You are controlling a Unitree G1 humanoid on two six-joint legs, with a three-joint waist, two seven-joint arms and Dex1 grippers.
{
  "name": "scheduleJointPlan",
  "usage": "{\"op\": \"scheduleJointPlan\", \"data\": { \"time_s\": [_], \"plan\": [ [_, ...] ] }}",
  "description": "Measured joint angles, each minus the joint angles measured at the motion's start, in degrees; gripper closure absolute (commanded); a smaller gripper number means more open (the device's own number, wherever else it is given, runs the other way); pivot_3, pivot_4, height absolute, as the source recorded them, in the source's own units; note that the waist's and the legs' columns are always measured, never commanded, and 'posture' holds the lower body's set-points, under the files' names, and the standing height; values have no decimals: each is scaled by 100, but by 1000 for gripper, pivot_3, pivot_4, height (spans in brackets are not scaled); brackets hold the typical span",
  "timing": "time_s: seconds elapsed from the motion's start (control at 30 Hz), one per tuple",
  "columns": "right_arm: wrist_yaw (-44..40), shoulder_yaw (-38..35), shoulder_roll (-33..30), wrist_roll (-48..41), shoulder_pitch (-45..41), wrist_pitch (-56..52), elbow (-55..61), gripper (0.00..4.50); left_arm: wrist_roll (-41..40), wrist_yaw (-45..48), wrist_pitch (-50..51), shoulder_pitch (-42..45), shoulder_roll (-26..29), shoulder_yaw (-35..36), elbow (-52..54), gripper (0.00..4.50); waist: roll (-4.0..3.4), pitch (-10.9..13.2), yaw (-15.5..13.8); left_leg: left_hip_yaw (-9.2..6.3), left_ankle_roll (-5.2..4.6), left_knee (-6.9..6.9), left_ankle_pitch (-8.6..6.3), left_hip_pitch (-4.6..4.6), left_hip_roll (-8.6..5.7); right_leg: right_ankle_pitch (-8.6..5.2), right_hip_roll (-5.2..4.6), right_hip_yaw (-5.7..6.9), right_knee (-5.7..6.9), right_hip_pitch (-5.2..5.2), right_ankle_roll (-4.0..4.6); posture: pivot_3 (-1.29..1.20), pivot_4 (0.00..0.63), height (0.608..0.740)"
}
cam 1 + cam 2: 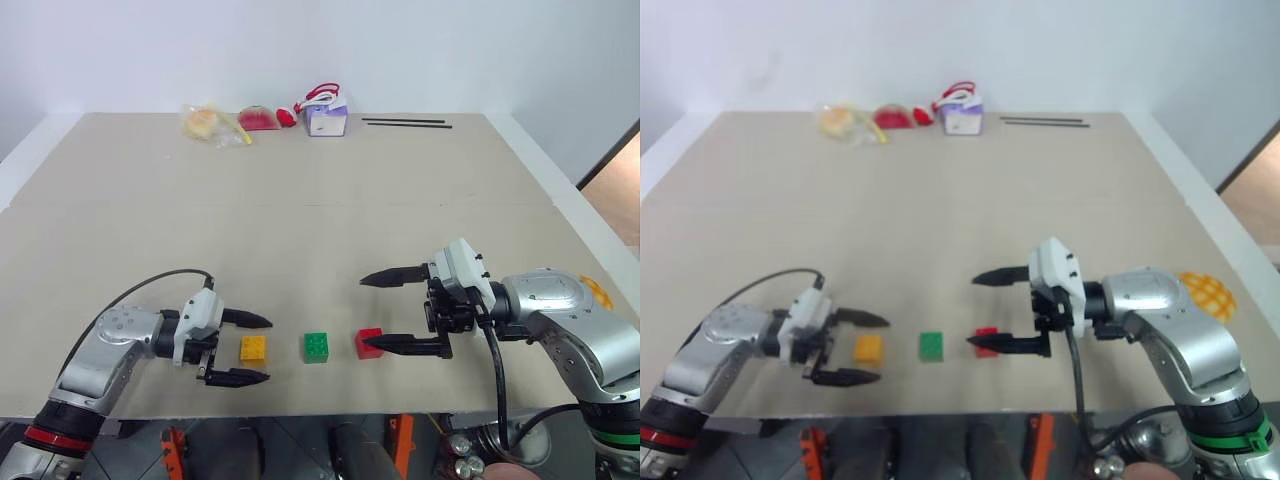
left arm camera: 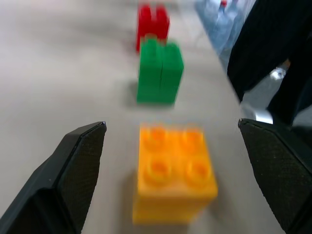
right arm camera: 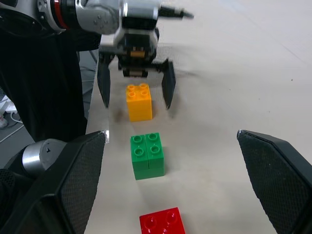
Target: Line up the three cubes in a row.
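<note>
Cubes sit studs-up in a sideways row: yellow cube (image 1: 253,348), green cube (image 1: 317,347), red cube (image 1: 369,343). Left gripper (image 1: 246,349) points level at the green cube, fingers wide astride the yellow. Right gripper (image 1: 385,312) faces it, wide, empty.

A beige table (image 1: 300,200) stands against a plain white wall (image 1: 300,50).

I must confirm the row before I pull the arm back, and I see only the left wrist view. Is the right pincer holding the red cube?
Observer: No. The right pincer is open, and the red cube stands free on the table, not gripped.
Operator: Are the gaps in the row even?
Observer: In the head view the yellow cube, green cube and red cube stand side by side near the front edge, with similar gaps.
Operator: Is anything else close by?
Observer: A round yellow thing lies at the table's right edge, beyond the right arm and well apart from the cubes.
</note>
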State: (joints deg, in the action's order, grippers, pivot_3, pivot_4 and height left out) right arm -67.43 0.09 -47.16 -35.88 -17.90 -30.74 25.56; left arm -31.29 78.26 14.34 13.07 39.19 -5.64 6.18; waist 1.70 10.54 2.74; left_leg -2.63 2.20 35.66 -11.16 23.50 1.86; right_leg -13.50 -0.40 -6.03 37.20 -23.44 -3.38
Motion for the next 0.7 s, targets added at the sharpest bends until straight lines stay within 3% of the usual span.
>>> {"op": "scheduleJointPlan", "data": {
  "time_s": [0.17,0.27,0.5,0.6,0.7],
  "plan": [
    [222,-356,86,-529,136,-249,41,0,-1666,-1576,1817,1230,-391,835,641,8,5,2,-13,-23,0,39,0,21,-3,23,0,17,2,8,-41,0,150,740],
    [827,-730,416,-752,169,-388,50,0,-2061,-2859,2316,1601,-829,1311,712,8,3,0,17,-8,-1,37,-1,6,-5,27,-1,1,2,13,-46,0,150,740],
    [4092,-1054,2574,262,251,-80,-622,0,-167,-6176,1202,954,-2605,1537,468,8,8,-3,-15,-16,9,28,8,4,-7,40,8,-8,11,9,-35,0,150,740],
    [5200,-1014,3312,1075,491,481,-750,0,555,-7014,669,810,-3008,1553,223,8,7,-4,-18,-11,10,30,8,13,-12,40,4,-14,10,2,-42,0,150,740],
    [5757,-1006,3503,1595,510,843,-960,0,1066,-7342,292,779,-3076,1544,-86,8,7,-4,-16,-5,12,32,9,12,-15,45,1,-18,6,5,-49,0,150,740]
  ]
}}
